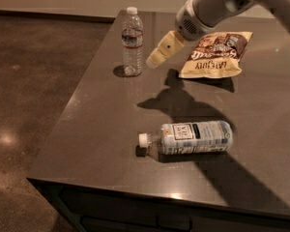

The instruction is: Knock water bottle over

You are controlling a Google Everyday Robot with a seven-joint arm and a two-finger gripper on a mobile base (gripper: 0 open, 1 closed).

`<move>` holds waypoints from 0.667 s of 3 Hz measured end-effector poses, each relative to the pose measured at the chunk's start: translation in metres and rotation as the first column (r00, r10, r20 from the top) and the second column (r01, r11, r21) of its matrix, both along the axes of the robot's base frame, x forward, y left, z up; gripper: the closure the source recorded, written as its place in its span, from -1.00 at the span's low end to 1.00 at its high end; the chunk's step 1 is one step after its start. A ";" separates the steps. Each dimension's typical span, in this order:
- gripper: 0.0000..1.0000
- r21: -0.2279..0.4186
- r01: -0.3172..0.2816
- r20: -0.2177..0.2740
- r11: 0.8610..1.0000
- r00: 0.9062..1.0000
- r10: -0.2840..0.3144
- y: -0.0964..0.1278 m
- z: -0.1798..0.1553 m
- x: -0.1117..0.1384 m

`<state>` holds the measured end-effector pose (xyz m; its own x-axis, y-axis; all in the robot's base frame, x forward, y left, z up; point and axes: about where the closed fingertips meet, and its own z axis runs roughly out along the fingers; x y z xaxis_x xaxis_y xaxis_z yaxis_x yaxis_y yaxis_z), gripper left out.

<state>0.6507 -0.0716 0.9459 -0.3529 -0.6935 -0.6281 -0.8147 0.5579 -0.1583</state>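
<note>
The water bottle [132, 41] is small, clear and ribbed, with a white cap and a red-and-dark label band. It stands upright near the far left edge of the dark table [101, 124]. My gripper [153, 60], with pale yellow fingers, hangs above the table just right of the bottle, about level with its upper half, with a narrow gap between them. The arm reaches in from the upper right.
A larger clear bottle [191, 137] with a white-and-blue label lies on its side near the table's front, cap pointing left. A yellow snack bag [215, 54] lies flat at the back right. The table's left edge drops to a dark floor [29, 95].
</note>
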 end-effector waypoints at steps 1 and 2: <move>-1.00 0.035 0.036 0.001 0.999 0.999 -0.036 0.017 -0.005 0.023; -1.00 0.085 0.053 -0.008 0.995 0.999 -0.053 0.037 -0.011 0.044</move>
<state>0.6947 -0.0350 0.9348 -0.3916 -0.6176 -0.6820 -0.7842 0.6117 -0.1037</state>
